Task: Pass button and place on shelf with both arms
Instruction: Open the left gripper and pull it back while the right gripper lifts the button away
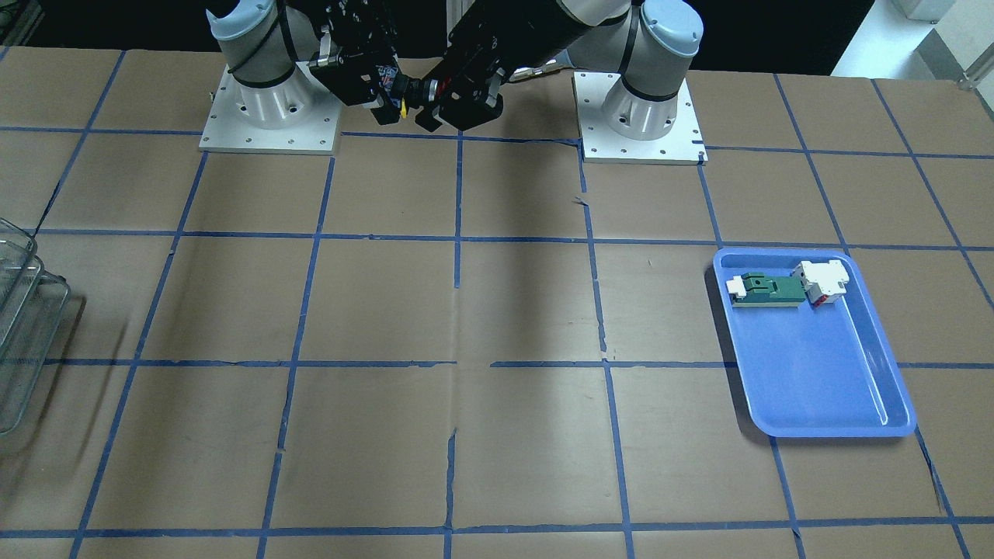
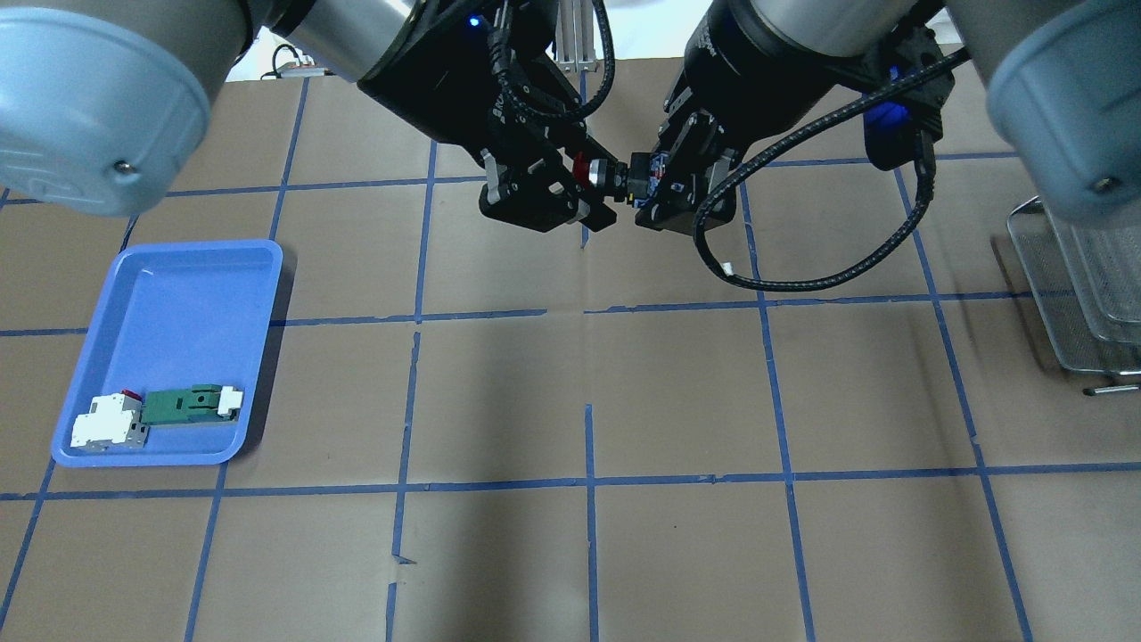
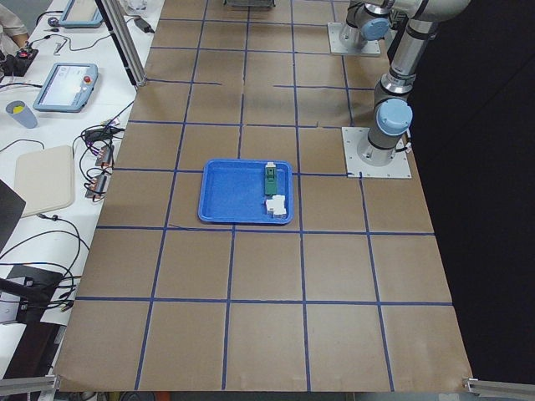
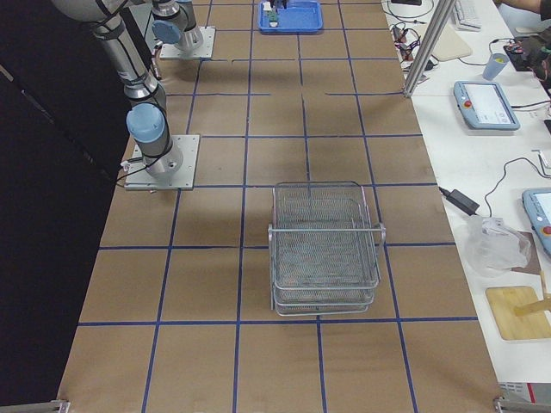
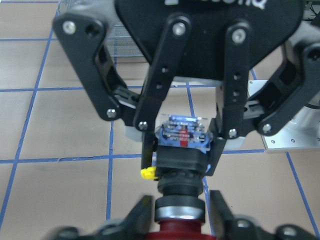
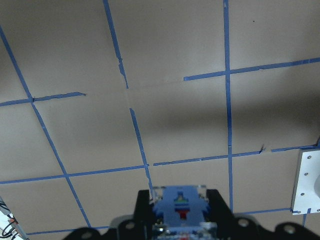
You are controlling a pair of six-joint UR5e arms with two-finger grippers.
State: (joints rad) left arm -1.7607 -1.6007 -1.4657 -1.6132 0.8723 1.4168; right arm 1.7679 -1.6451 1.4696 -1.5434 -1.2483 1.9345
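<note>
Writing: white letters on the right claw (image 2: 644, 183) body, cut off by the left wrist view's edge; only a final "Q" reads.
Button (image 2: 613, 174): in the air at the bench's (image 2: 677, 401) 12 o'clock, level between the right claw and the left claw (image 2: 588, 178).
Right grip: pinching the blue rear block.
Left grip: fingers flank the red head; I cannot tell whether they touch it.
Left wrist view alone: yellow tab at the block's 8 o'clock.
Shelf (image 2: 1079, 294): 3 o'clock; seen whole only from the right side.
</note>
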